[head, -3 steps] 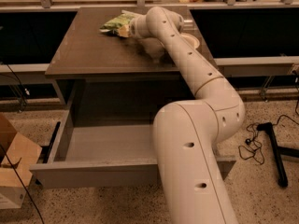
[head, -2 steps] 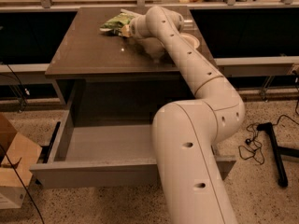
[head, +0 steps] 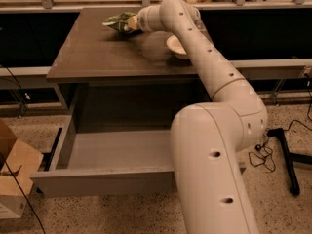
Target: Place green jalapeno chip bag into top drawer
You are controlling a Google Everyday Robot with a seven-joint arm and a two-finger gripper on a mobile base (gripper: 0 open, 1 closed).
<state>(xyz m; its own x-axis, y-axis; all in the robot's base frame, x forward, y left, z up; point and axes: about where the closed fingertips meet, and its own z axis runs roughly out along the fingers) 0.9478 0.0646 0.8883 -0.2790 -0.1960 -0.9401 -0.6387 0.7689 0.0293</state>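
Table (head: 97, 57) bears white bowl (head: 176, 46); green jalapeno chip bag (head: 117, 21) at far edge, jaws touching.

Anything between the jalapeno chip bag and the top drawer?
Nothing visible. The gripper is at the green jalapeno chip bag on the far part of the table; the top drawer stands pulled open below. The white bowl sits further right in view, off that path. The bag only has to clear the table's front edge.
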